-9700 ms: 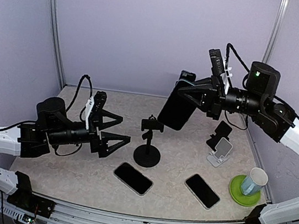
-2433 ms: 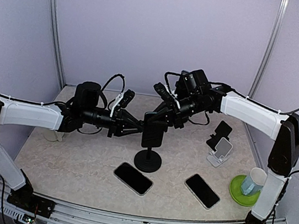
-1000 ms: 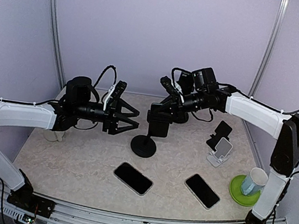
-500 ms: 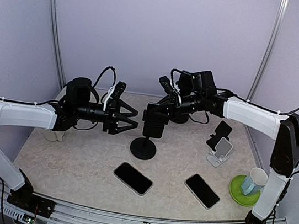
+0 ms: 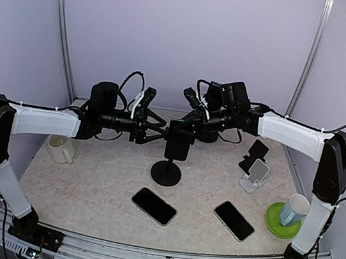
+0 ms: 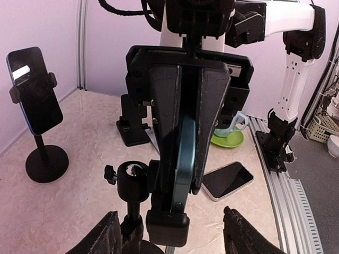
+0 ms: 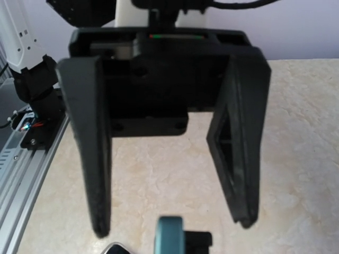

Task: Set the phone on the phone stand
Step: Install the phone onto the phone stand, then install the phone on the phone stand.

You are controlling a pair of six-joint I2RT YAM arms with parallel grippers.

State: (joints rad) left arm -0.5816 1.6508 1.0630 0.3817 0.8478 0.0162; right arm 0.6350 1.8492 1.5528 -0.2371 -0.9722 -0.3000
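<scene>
Top view: at the middle of the table, the right hand is clamped on the upright phone, which sits atop the black phone stand. The left hand is spread open at the phone's 9 o'clock.

Left wrist view: the phone, edge-on, is pinched between the right hand's fingers, its lower end meeting the stand's clamp.

Right wrist view: the left hand's fingers stand wide apart, with the phone's edge at 6 o'clock.

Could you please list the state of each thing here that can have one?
Stand: upright.
Phone: upright at stand's clamp, gripped.
Right gripper: shut on phone.
Left gripper: open, near phone.
Flat phones: lying flat, untouched.
Far phone: clamped in second stand.
Left mug: upright.
Right mug: upright on coaster.
</scene>
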